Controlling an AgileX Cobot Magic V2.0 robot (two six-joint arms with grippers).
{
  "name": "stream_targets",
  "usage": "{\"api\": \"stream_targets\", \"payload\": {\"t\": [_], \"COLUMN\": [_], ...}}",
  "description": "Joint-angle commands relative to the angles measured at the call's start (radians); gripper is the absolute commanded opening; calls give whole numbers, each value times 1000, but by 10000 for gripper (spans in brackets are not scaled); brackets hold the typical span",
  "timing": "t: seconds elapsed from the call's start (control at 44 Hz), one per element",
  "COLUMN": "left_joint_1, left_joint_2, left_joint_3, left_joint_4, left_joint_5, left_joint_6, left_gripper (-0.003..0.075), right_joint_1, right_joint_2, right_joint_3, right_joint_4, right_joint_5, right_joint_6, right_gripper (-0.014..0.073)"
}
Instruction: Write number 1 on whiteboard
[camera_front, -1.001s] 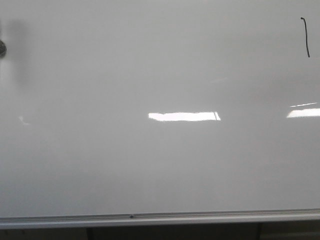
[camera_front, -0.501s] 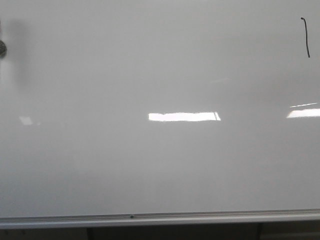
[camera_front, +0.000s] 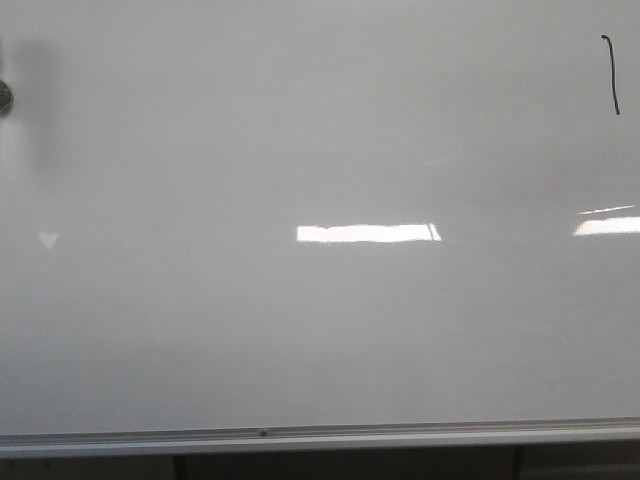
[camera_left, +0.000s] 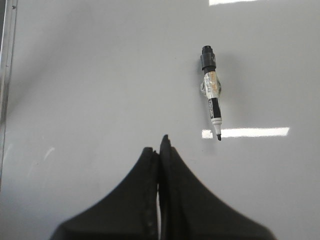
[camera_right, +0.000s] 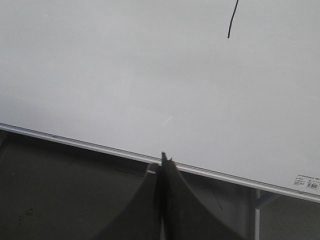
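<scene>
The whiteboard (camera_front: 300, 130) fills the front view, its silver frame rail (camera_front: 320, 436) along the lower edge. The number 1 (camera_front: 611, 74) is a thin black stroke with a tiny hook at its top, at the board's upper right; part of it also shows in the right wrist view (camera_right: 232, 19). A black-and-white marker (camera_left: 212, 91) lies uncapped on the board in the left wrist view, apart from my left gripper (camera_left: 159, 146), which is shut and empty. My right gripper (camera_right: 162, 161) is shut and empty, over the board's frame rail (camera_right: 100, 146). Neither gripper shows in the front view.
A dark round object (camera_front: 4, 96) sits at the board's left edge with a grey shadow beside it. Bright rectangular light reflections (camera_front: 367, 233) lie on the board. Dark floor (camera_right: 60, 190) and a board leg (camera_right: 257, 215) lie below the rail. A small label (camera_right: 307, 183) is at the board's corner.
Only a small faint reflection at the board's left has shifted shape slightly. The stroke and the rest of the board look the same.
</scene>
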Motion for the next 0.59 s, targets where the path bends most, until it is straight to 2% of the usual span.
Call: {"api": "stream_targets", "payload": {"t": [0.0, 0.114, 0.25, 0.569], "left_joint_1": [0, -28, -63, -75], "left_joint_2": [-19, -19, -21, -21], "left_joint_3": [23, 23, 23, 23], "left_joint_4": [-50, -143, -140, -140], "left_joint_5": [-114, -134, -132, -132], "left_joint_6": [34, 126, 125, 121], "left_gripper": [-19, -19, -19, -19], "right_joint_1": [-3, -3, -3, -3], "right_joint_2": [7, 7, 7, 7], "right_joint_3": [-23, -23, -23, -23], "right_joint_4": [-22, -22, -22, -22], "right_joint_5": [-69, -69, -69, -69], "right_joint_6": [-4, -4, -4, -4], "right_gripper": [-69, -69, -69, -69]}}
